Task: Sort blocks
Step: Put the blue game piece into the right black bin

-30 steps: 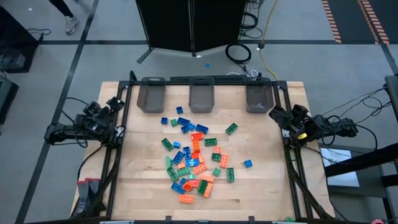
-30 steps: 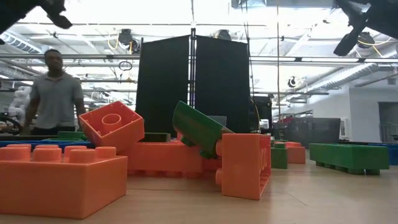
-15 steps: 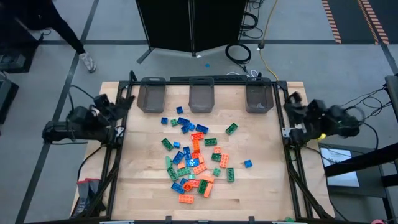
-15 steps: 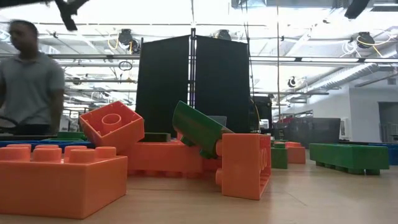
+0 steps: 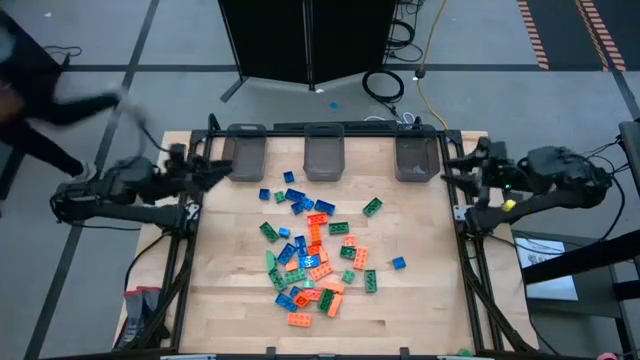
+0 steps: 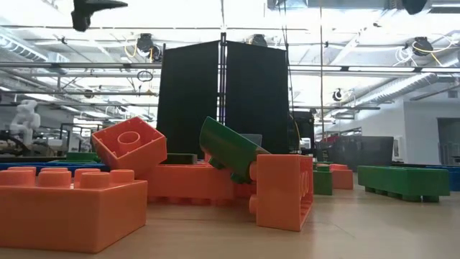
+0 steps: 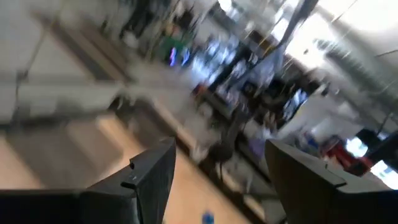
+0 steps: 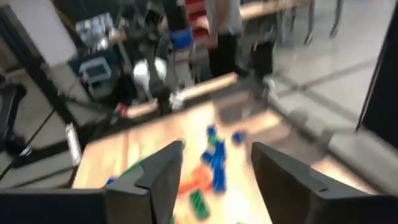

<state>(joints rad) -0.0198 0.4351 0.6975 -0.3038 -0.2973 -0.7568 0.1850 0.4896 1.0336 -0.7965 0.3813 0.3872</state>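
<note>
Blocks (image 5: pixel 315 252) heaped mid-table, none binned. Left gripper (image 5: pixel 222 167) and right gripper (image 5: pixel 452 165) near far bins, both seemingly spread, empty. Risk: dense pile, pinch snags neighbours.

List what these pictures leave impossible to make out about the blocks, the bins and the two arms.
- Blocks: the exact count; in the high view they overlap and are too small.
- Bins: any contents; the high view shows only dark interiors, and the low view's near blocks hide them.
- Left gripper: the left wrist view is motion-blurred; what lies ahead is unreadable.
- Right gripper: the blocks beyond it are smeared in the right wrist view.
</note>
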